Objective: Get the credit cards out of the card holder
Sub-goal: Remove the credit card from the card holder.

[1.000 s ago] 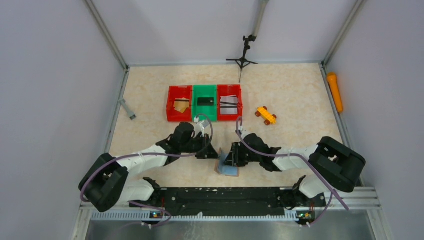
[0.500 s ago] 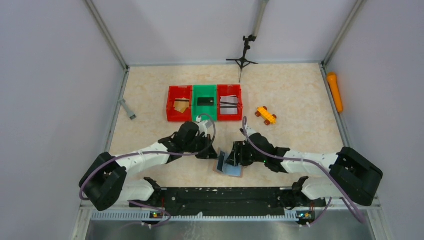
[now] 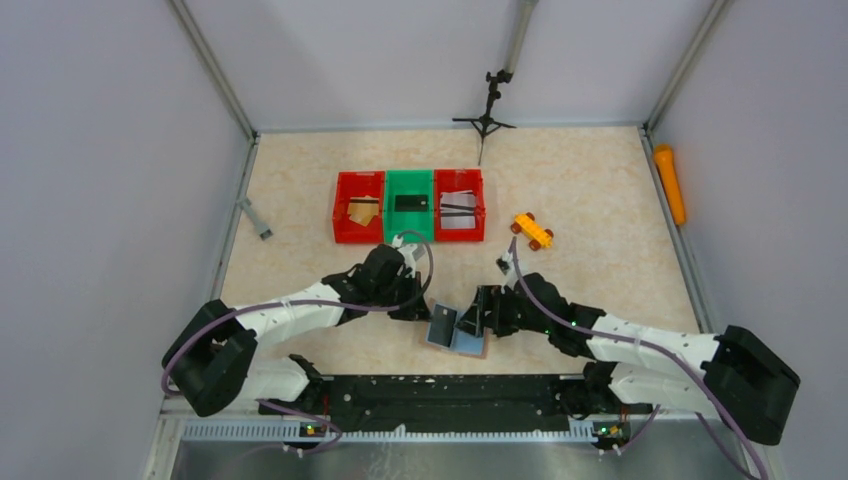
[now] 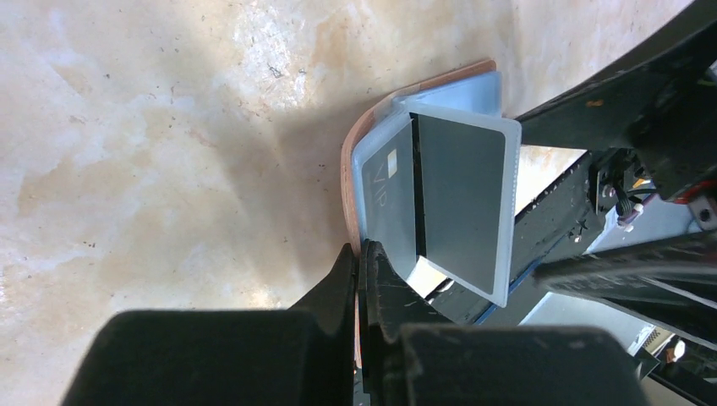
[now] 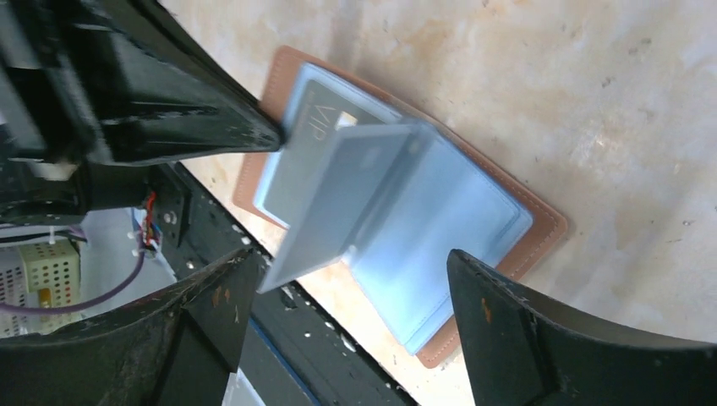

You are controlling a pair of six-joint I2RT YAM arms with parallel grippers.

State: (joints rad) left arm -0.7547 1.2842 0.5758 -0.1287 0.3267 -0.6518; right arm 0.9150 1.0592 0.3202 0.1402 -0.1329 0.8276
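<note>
The card holder [image 3: 464,342] lies open on the table between my arms, tan-brown outside with light blue-grey sleeves [image 5: 461,228]. A dark grey credit card marked VIP [image 4: 391,199] sits in its left sleeve [image 5: 311,139]. An opaque inner leaf [image 4: 469,203] stands up from the fold. My left gripper [image 4: 362,254] is shut on the holder's left cover edge [image 3: 424,312]. My right gripper [image 5: 351,292] is open and straddles the near end of the holder without touching it [image 3: 476,322]. More credit cards lie in the bins: a tan one [image 3: 362,210], a black one [image 3: 410,202] and a white-grey one [image 3: 458,207].
Three bins stand in a row behind the arms: red [image 3: 340,207], green [image 3: 410,222], red [image 3: 479,205]. An orange toy car [image 3: 532,230] is right of them. An orange cylinder [image 3: 670,183], a small tripod [image 3: 487,110] and a grey tool [image 3: 254,218] lie near the walls.
My right gripper has opened, let go of the holder's leaf and drawn back to the right. The holder has dropped flatter, showing the dark card. My left gripper stays shut on the cover.
</note>
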